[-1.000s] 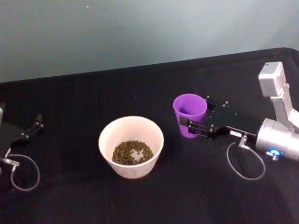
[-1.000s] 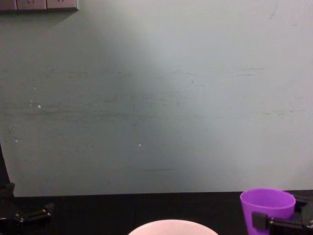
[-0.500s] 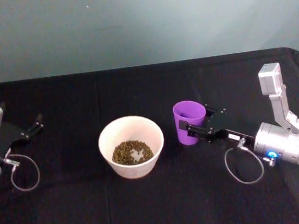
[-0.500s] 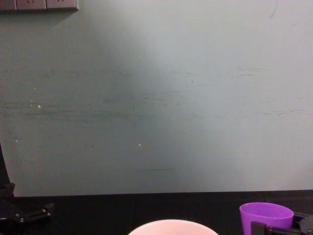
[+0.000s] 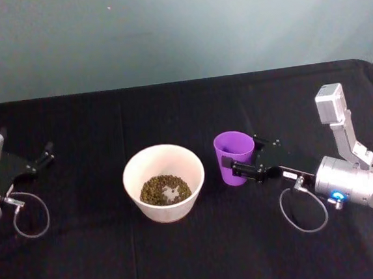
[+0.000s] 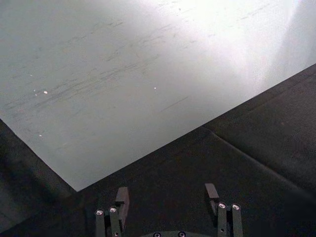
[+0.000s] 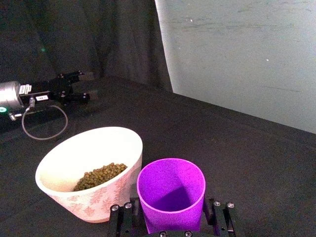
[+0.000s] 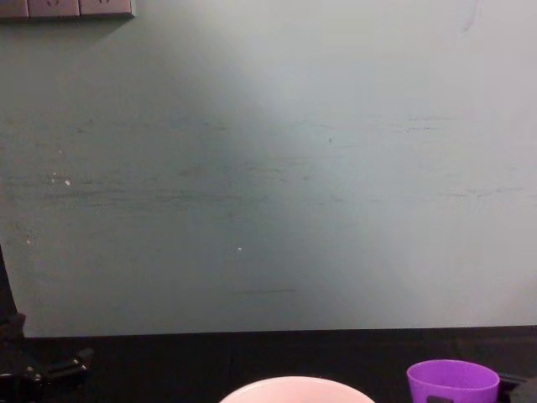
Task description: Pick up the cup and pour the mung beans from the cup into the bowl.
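The purple cup (image 5: 234, 156) stands upright just right of the bowl (image 5: 132, 177), close to its wall. My right gripper (image 5: 243, 154) is shut on the cup, one finger on each side of it. In the right wrist view the cup (image 7: 170, 190) shows a bare purple inside, held by the right gripper (image 7: 171, 210). The pale bowl (image 7: 59, 190) holds a heap of mung beans (image 7: 101, 175) at its bottom. The chest view catches the cup's rim (image 8: 453, 379) and the bowl's rim (image 8: 294, 388) low down. My left gripper (image 5: 38, 159) rests open at the far left.
A black cloth (image 5: 197, 256) covers the table, with a grey-green wall (image 8: 268, 168) behind it. Loose cable loops (image 5: 304, 211) hang by both wrists. The left gripper (image 6: 167, 197) points at the wall over bare cloth.
My right gripper has carried the cup left toward the bowl and lower, keeping it upright. The left arm and the bowl have stayed put.
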Controlling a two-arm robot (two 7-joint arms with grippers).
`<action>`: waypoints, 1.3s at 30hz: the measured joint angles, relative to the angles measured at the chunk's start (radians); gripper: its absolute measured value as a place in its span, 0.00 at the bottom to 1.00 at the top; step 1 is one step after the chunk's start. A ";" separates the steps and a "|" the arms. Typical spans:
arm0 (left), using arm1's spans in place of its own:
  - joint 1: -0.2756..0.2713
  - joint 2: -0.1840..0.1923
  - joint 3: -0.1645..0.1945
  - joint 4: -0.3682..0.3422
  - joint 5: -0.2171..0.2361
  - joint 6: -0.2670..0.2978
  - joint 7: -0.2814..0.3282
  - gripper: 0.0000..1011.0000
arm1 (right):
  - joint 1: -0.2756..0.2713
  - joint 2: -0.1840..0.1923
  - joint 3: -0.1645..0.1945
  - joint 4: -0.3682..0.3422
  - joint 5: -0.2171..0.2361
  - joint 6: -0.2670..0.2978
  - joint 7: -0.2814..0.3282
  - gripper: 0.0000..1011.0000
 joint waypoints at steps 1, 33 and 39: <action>0.000 0.000 0.000 0.000 0.000 0.000 0.000 0.99 | 0.001 0.001 -0.002 0.000 -0.001 -0.001 -0.001 0.73; 0.000 0.000 0.000 0.000 0.000 0.000 0.000 0.99 | 0.006 0.010 -0.020 0.000 -0.004 -0.010 -0.007 0.99; 0.000 0.000 0.000 0.000 0.000 0.000 0.000 0.99 | 0.006 0.010 -0.019 0.000 -0.004 -0.010 -0.007 0.99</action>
